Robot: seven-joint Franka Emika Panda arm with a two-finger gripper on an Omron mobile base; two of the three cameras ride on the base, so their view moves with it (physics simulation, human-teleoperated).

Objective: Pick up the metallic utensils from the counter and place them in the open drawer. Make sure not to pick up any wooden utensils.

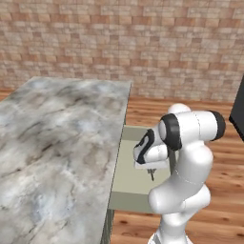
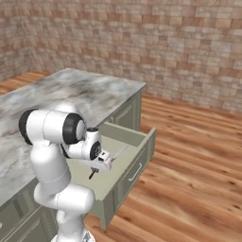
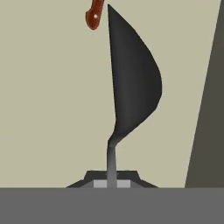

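Note:
My gripper (image 3: pixel 112 177) is shut on the thin handle of a dark grey metallic spoon (image 3: pixel 131 87), whose bowl points away from the hand. It hangs just above the pale floor of the open drawer (image 3: pixel 43 109). The end of a red-brown utensil handle (image 3: pixel 95 15) lies on that floor beyond the spoon's tip. From the base, the gripper (image 1: pixel 151 167) (image 2: pixel 97 165) hovers over the drawer (image 1: pixel 127 164) (image 2: pixel 134 172) with the spoon (image 1: pixel 152 174) (image 2: pixel 91 174) dangling below it. The drawer juts out from under the marbled counter (image 1: pixel 57 143) (image 2: pixel 85 94).
The drawer's front wall (image 3: pixel 210 109) rises close to the right of the spoon. Wooden floor (image 2: pixel 189 165) spreads beyond the drawer front. A brick wall (image 1: pixel 143 43) closes the back, and a dark object (image 1: pixel 237 112) stands at the right edge.

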